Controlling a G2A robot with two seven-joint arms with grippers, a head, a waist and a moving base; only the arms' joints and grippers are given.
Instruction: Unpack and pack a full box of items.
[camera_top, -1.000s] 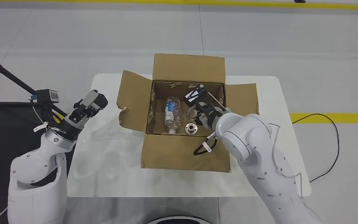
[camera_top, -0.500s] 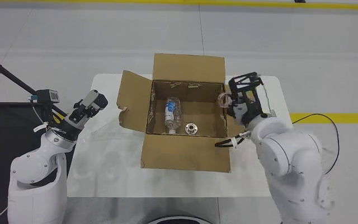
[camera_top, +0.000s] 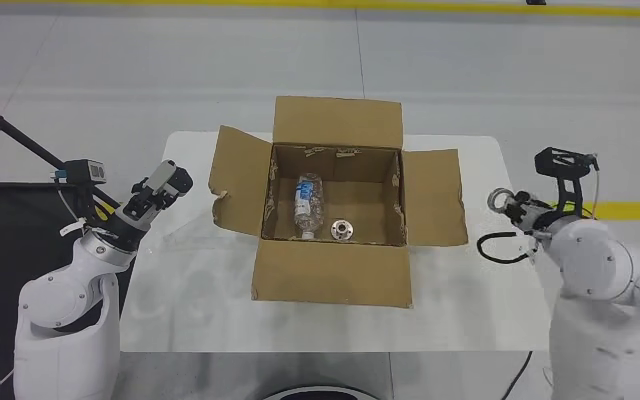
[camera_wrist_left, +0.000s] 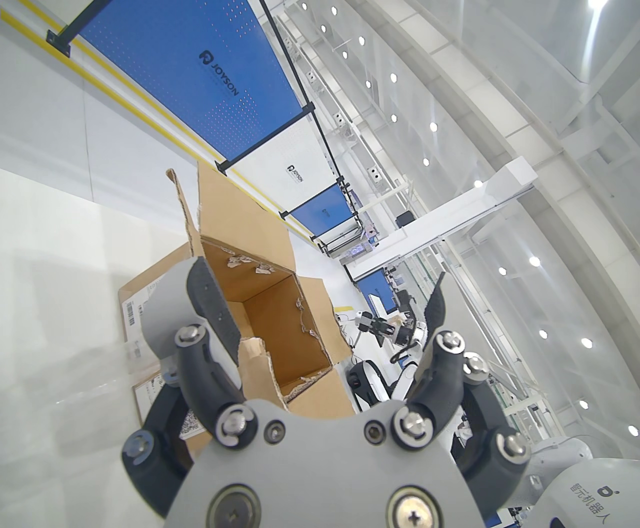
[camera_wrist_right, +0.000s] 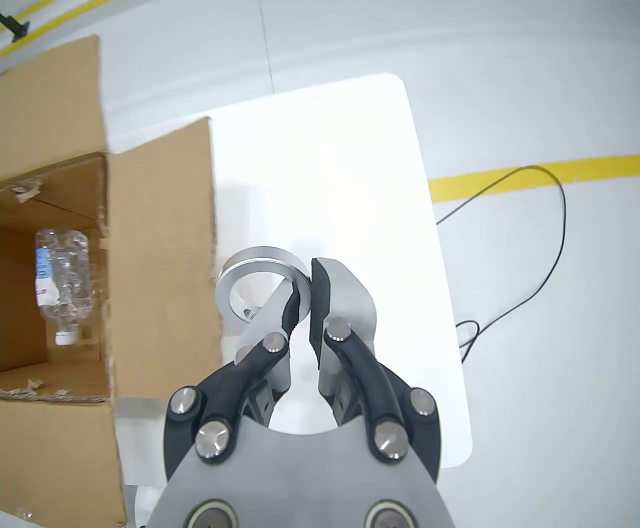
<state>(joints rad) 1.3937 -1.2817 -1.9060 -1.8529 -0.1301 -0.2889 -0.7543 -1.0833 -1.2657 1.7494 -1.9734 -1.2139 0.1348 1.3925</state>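
An open cardboard box (camera_top: 330, 270) stands mid-table with its flaps spread. Inside lie a clear plastic bottle (camera_top: 306, 204) (camera_wrist_right: 60, 280) and a small metal ring (camera_top: 342, 229). My right gripper (camera_wrist_right: 304, 285) (camera_top: 508, 207) hangs above the white table, right of the box's right flap (camera_wrist_right: 165, 260), shut on the rim of a second metal ring (camera_wrist_right: 260, 280) (camera_top: 497, 201). Left of the box, my left gripper (camera_wrist_left: 320, 295) (camera_top: 170, 180) is raised and open, holding nothing, pointed toward the box (camera_wrist_left: 280, 320).
The white table (camera_top: 190, 290) has bare surface on both sides of the box. Its right edge and rounded corner (camera_wrist_right: 450, 400) lie close to my right gripper. A black cable (camera_wrist_right: 545, 240) trails on the floor beyond, by a yellow line.
My right gripper has lifted a metal ring out of the box and carried it rightward past the right flap to above the table's right side. The left arm has not moved.
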